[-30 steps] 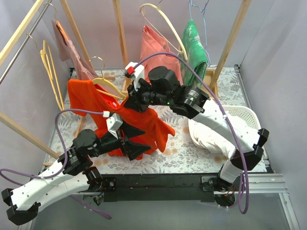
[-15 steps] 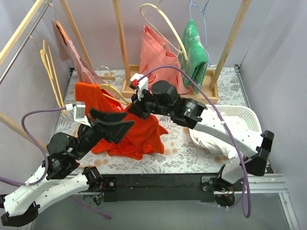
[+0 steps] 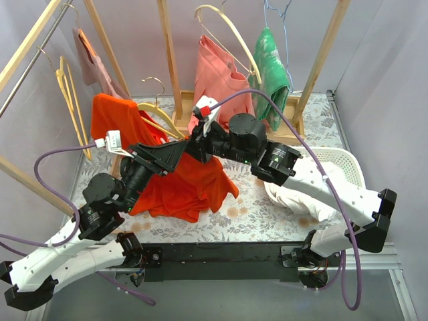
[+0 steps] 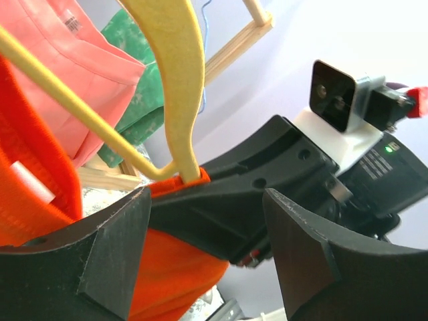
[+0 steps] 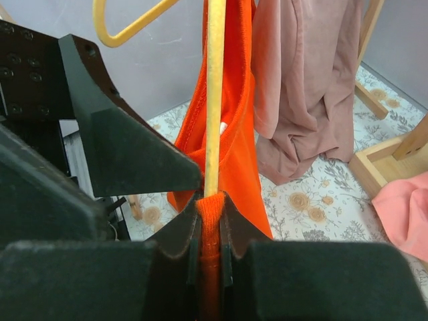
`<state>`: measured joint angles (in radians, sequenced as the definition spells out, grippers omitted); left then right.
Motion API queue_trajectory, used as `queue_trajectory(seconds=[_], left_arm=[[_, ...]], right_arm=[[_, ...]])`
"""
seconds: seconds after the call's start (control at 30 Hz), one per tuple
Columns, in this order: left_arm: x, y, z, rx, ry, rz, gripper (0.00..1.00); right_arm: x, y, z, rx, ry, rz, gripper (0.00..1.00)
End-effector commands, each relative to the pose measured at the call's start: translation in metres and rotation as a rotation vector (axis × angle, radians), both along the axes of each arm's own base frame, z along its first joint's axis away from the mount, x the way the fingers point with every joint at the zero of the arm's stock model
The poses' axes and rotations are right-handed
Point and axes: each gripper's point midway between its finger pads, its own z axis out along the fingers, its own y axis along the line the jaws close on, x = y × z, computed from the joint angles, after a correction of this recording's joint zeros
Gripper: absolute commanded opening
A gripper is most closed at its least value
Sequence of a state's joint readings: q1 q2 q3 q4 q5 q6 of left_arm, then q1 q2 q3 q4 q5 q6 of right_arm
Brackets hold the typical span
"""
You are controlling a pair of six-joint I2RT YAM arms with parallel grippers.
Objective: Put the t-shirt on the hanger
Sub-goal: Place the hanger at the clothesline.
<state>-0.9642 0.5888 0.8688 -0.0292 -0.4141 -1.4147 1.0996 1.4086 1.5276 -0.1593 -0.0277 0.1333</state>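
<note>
Right gripper [image 5: 208, 204]: jaws narrow, pinching a fold of the t-shirt [image 3: 179, 188] at the foot of the hanger [image 5: 214, 100] arm, centre of the top view.
Left gripper [image 4: 204, 200]: fingers wide, standing either side of the right gripper's tips, holding nothing.
T-shirt: left of centre, upper part draped over the hanger, lower part bunched on the floral table [image 3: 261, 204].

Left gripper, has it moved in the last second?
Yes: the left gripper has moved up the top view, closer to the middle wooden post.
</note>
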Motion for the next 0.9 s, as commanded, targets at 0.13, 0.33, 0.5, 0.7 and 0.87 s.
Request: queue_trajectory(seconds=[0.13,0.33,0.5,0.7,0.87], left_arm=[[0.007,0.015,0.028,-0.081,-0.031,0.082,0.65],[0.012,0.019,0.018,-0.060,0.019,0.117,0.65],[0.012,0.026,0.016,-0.075,0.012,0.142,0.67],[0.018,0.014,0.022,-0.078,-0.013,0.129,0.67],[0.023,0.011,0.020,-0.090,-0.007,0.141,0.65]], right_arm=[[0.000,-0.003,0.038,0.133,-0.052,-0.005,0.01],[0.001,-0.002,0.041,0.135,-0.057,-0.006,0.01],[0.000,0.000,0.040,0.132,-0.058,0.003,0.01],[-0.001,0.007,0.036,0.119,-0.049,0.026,0.01],[0.001,0.008,0.035,0.117,-0.049,0.020,0.01]])
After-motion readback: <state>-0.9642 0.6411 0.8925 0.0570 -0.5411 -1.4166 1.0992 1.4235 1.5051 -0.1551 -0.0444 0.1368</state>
